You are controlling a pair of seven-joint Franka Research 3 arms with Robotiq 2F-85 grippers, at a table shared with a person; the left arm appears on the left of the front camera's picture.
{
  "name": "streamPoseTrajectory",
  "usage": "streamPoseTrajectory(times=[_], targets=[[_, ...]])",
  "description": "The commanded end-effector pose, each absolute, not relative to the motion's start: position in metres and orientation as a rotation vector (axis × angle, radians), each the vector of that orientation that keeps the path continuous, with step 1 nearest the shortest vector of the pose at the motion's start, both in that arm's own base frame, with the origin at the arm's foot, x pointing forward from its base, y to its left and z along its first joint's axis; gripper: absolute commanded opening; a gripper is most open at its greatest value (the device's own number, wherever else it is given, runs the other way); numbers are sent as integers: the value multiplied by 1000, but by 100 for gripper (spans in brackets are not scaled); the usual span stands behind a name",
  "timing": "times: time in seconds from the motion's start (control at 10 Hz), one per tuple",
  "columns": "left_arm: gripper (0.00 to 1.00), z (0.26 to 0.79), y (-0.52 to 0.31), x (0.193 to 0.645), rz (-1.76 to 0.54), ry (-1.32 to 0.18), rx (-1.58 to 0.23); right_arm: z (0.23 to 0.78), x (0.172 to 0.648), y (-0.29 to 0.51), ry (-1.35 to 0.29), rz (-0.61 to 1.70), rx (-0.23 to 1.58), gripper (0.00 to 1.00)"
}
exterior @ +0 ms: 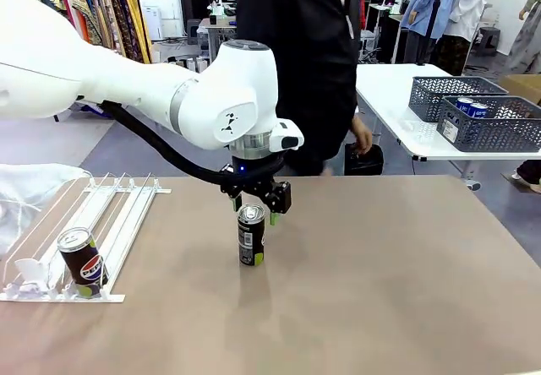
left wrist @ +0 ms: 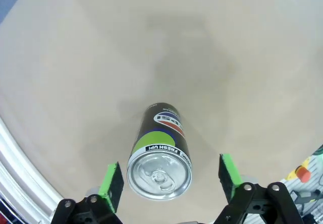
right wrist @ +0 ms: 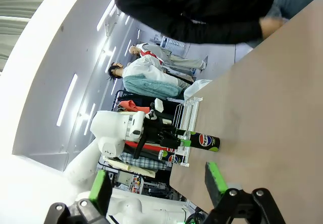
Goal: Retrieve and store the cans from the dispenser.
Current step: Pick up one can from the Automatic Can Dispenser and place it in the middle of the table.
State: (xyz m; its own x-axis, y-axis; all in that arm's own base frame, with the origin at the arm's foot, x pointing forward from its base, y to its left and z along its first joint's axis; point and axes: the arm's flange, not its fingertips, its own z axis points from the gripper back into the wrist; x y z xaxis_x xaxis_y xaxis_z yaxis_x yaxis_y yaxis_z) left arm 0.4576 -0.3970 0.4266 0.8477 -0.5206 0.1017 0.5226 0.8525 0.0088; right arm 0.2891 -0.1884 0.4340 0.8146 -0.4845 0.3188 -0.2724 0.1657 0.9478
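Pepsi can (exterior: 251, 238) stands upright on the tabletop (exterior: 389, 274), left end effector (exterior: 254, 214) released around it (pads clear of it); second can (exterior: 82, 261) sits at the front of the dispenser (exterior: 127, 214); right end effector (right wrist: 157, 183) spread, empty.

Can (left wrist: 160, 153) glossy metal, silver top; table (exterior: 380, 290) matt tan; dispenser (exterior: 127, 214) white rails with thin wire guides.

Robotics laboratory in an open hall. A white robot arm (exterior: 127, 79) reaches over the brown counter (exterior: 380, 265); hanging garments (exterior: 118, 12) stand at 11 o'clock, and a white counter (exterior: 389, 96) with grey mesh baskets (exterior: 494, 130) at 2 o'clock. Strip lights (right wrist: 68, 100) line the ceiling.
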Motion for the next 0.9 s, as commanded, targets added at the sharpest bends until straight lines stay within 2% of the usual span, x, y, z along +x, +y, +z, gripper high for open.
streamPoseTrajectory(times=[0.0, 0.4, 0.6, 0.8], targets=[[100, 444, -385, 459, -514, -135, -63, 439, 289, -189, -659, -160, 1430, 100], [100, 572, -289, 436, -401, -258, -213, 439, 289, -189, -659, -160, 1430, 100], [100, 606, -215, 431, -386, -221, -381, 439, 289, -189, -659, -160, 1430, 100], [100, 620, -119, 420, -251, -270, -552, 439, 289, -189, -659, -160, 1430, 100]])
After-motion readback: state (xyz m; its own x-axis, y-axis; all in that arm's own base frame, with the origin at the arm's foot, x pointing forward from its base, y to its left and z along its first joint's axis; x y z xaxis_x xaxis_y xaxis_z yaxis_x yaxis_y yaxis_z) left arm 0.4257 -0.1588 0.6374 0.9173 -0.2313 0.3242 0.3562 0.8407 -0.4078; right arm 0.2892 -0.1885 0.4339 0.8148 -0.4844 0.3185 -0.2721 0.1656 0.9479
